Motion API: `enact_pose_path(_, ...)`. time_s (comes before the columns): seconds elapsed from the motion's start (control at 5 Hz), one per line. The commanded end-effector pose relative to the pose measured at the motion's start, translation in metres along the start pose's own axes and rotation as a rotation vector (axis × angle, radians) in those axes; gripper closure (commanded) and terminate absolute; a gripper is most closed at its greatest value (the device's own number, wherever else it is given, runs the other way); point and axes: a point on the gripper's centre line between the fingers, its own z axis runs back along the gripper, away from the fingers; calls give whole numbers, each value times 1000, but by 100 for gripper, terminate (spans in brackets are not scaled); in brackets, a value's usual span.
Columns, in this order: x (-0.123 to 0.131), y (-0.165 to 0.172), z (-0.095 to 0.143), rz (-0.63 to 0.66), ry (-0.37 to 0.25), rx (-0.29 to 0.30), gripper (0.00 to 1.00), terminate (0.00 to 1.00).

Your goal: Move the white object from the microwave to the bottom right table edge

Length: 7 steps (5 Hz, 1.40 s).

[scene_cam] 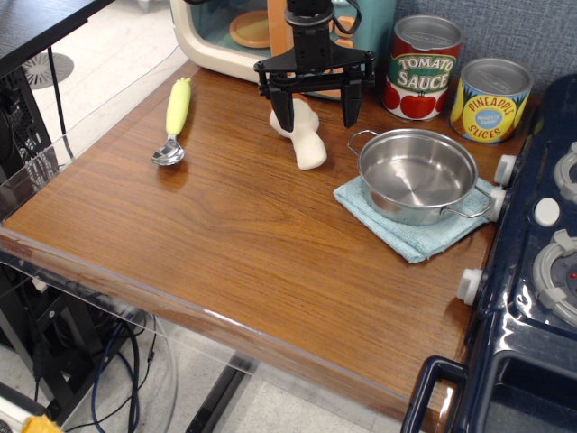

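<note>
Your gripper [315, 104], jaws apart, hangs over the white object [303, 140], lying ungrasped at the table's [207, 244] twelve o'clock.
</note>
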Motion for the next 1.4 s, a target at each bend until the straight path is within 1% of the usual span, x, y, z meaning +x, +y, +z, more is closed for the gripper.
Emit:
enact_pose_path(0.0,4,9,-15,-1,5,58,0,0)
enact_pose_path(0.2,5,16,-19,3,18,61,0,0)
enact_pose_path(0.4,5,17,-21,-16,9,66,100,0)
enact_pose_path(0.6,4,17,-14,-18,-7,67,100,0)
enact_pose_path(0.8,5,16,-7,-20,-21,51,100,0)
enact_pose_path(1.0,5,19,6,-20,-34,54,100,0)
enact_pose_path(1.2,1,27,28,6,-94,34,100,0)
